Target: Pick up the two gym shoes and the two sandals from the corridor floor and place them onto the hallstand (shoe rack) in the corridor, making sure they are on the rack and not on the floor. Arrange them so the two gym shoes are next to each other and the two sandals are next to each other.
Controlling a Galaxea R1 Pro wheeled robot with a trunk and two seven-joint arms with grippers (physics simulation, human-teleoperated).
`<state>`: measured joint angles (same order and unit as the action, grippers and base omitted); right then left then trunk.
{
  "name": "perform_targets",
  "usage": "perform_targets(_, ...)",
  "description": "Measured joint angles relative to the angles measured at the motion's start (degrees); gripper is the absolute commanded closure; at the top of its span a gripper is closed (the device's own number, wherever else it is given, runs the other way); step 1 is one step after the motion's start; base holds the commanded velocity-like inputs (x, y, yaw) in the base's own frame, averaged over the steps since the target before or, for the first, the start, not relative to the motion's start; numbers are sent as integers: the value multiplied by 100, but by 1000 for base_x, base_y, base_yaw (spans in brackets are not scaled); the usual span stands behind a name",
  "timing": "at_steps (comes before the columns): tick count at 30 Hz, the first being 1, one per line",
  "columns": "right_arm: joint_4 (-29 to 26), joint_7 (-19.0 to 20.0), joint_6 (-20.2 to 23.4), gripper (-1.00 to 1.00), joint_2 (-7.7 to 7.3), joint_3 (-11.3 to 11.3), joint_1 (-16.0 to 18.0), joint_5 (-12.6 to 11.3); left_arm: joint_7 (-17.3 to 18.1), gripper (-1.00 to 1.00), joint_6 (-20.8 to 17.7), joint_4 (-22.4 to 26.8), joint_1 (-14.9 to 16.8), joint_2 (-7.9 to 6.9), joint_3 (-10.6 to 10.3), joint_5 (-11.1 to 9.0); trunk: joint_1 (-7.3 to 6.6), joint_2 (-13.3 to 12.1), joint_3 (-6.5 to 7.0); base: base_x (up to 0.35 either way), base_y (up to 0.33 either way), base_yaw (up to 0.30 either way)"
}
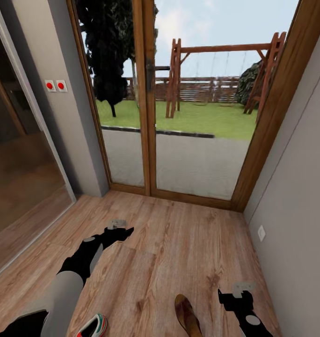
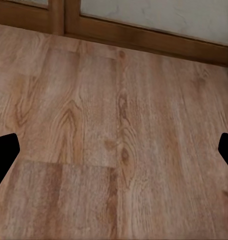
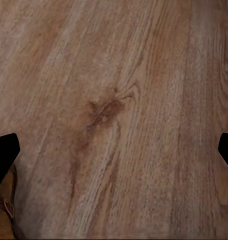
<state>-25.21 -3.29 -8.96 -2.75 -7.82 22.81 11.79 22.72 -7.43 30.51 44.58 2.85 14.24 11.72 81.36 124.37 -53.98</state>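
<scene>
**Two shoes lying close, both sets of fingers hanging empty**

Nearest the robot, at the lower edge of the head view, a sneaker [image 1: 95, 326] is lying on the floor [image 1: 169, 243] just beside the left arm, and a sandal [image 1: 187, 316] is lying on the planks between the two arms, closer to the right one. The right wrist view is catching the edge of that same sandal [image 3: 3, 210] just off one fingertip. The right fingers [image 1: 236, 296] are hanging spread wide with nothing between them; the left fingers [image 1: 117, 230], farther out over bare planks, are likewise spread and empty.

The step in hand looks like picking up a first shoe. The sandal seems the easier start for the right arm: it is sitting low and flat, so the fingers should be coming down across its narrow width, not along its length, and closing gently on the sides.

Beyond, the glass door [image 1: 178, 117] is closing off the corridor; the shoe rack is not showing, so the base will probably be needing to turn after the lift.
</scene>
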Motion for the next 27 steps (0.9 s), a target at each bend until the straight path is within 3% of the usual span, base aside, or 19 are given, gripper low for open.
perform_targets(7,76,384,-3,-100,-1,4,0,51,-20,-100,-263,73,205,11,-176,5,153,279,-126,0,0,2)
perform_targets(18,91,499,-3,-100,-2,-1,0,55,-42,-100,-388,75,292,-3,-444,8,395,720,-351,0,0,0)
perform_targets(27,57,503,4,-100,-2,-25,0,53,-33,-100,-1079,91,617,-14,-461,-4,593,1081,-590,0,0,0)
